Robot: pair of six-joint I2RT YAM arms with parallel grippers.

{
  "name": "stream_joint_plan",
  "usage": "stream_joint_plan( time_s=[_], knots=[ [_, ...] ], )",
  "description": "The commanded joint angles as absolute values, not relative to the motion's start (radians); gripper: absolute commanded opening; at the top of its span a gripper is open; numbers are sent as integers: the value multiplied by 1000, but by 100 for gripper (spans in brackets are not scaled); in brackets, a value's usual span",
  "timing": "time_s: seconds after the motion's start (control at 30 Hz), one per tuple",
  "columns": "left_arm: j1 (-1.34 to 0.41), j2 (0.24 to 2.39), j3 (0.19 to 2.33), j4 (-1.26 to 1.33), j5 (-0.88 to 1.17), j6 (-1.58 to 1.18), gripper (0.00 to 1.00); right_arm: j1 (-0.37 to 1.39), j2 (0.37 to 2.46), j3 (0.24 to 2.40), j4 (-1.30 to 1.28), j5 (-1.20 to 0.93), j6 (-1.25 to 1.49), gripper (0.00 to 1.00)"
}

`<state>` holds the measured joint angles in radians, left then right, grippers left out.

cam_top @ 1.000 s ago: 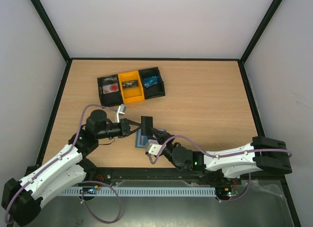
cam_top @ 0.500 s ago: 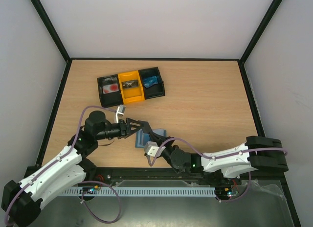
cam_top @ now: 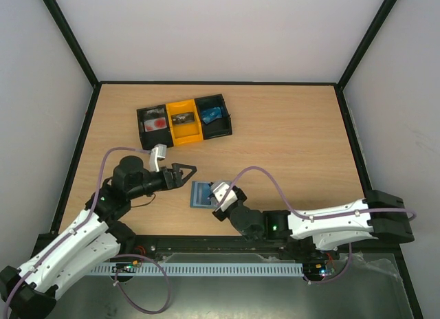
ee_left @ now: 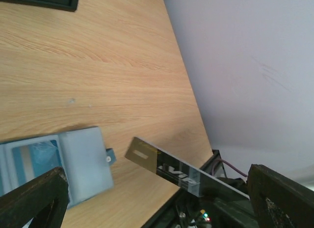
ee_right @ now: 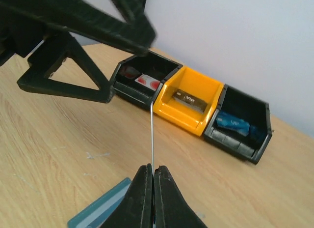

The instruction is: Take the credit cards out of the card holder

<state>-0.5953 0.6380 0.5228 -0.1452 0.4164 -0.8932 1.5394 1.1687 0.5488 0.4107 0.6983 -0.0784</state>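
Observation:
The slate-blue card holder (cam_top: 200, 194) lies open on the table, and a light blue card shows in one of its slots (ee_left: 34, 156). My right gripper (ee_right: 153, 186) is shut on a dark credit card with a gold end and "VIP" lettering (ee_left: 169, 166). It holds this card upright, edge-on (ee_right: 152, 134), high above the holder (ee_right: 95, 211). In the top view the right gripper (cam_top: 217, 195) sits at the holder's right edge. My left gripper (cam_top: 184, 176) stands wide open to the left of the holder. Its dark fingers (ee_left: 32, 201) flank the card without touching it.
A three-compartment tray (cam_top: 182, 119) stands at the back left. Its left black bin holds red cards (ee_right: 142, 79), the yellow middle bin (ee_right: 189, 102) a dark VIP card, and the right black bin a blue card (ee_right: 235, 122). The table's near edge and cables show beyond the held card in the left wrist view.
The left gripper opened, let go of the dark card and drew back to the left. The right gripper shut on that card and now holds it alone high above the holder.

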Motion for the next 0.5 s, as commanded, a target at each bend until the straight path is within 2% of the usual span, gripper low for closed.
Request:
stream_joint_plan(
  time_s=[0.0,0.2,0.47],
  knots=[
    [-595,604,535,-189,351,-830,100,1527,1087,550,269,685,186,2],
    [-594,571,482,-158,280,-797,100,1382,927,521,257,463,313,2],
    [-594,583,391,98,427,-910,99,1234,823,487,254,176,480,2]
  ],
)
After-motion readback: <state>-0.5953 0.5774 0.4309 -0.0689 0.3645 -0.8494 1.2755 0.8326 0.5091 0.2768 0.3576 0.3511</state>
